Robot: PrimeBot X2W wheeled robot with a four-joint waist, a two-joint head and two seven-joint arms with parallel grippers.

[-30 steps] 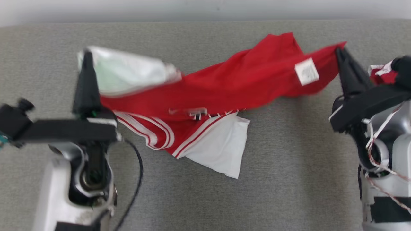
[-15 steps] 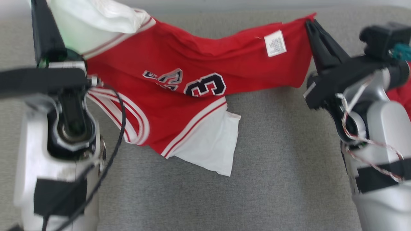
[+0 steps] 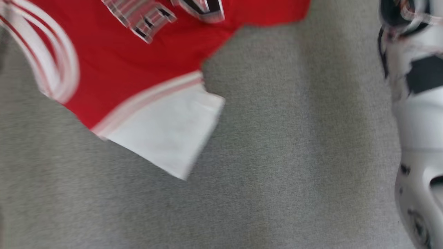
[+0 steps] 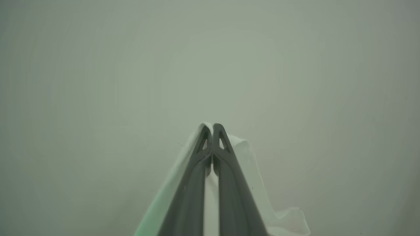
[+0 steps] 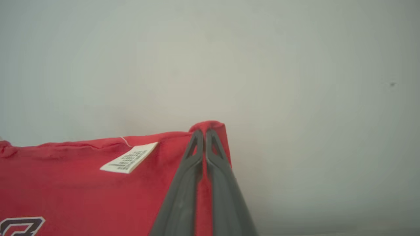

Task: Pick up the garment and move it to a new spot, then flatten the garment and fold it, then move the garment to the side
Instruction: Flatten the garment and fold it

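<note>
Head view, blurred: red jersey (image 3: 114, 65) at upper left, its white sleeve (image 3: 166, 138) reaching toward frame centre. Grey surface (image 3: 294, 155) below and right. Black numerals (image 3: 162, 14) cut by the top edge. Pale forearm (image 3: 418, 121) at the right edge.

Left wrist view: left hand (image 4: 212, 126) clenched on white sleeve cloth, frame bottom centre.

Right wrist view: right hand (image 5: 205, 131) pinched on a red corner. White label (image 5: 129, 158) left of the fingers, numeral fragment at lower left.
</note>
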